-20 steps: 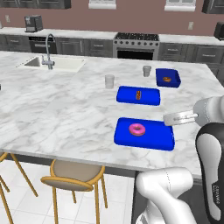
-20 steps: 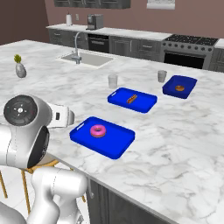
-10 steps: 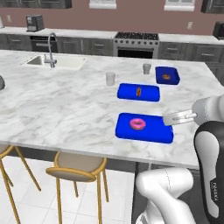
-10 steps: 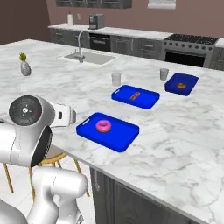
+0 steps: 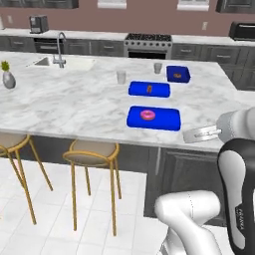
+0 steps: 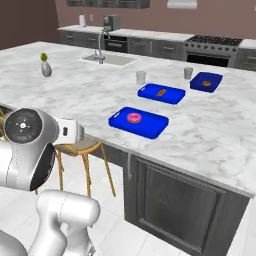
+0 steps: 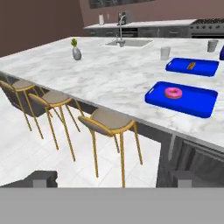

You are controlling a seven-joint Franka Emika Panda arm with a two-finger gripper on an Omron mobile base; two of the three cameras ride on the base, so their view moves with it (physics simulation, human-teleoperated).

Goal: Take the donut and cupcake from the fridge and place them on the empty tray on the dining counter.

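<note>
Now empty and spread wide, the end effector [image 5: 199, 134] hangs just off the worktop's [image 5: 74, 102] near edge as the base backs away since a moment ago. Beside that edge, the tray [image 5: 153, 118] carries the donut [image 5: 147, 115]; the cupcake remains to fetch. Two smaller trays [image 5: 149, 89] farther along hold a hot dog and a brownish pastry.
</note>
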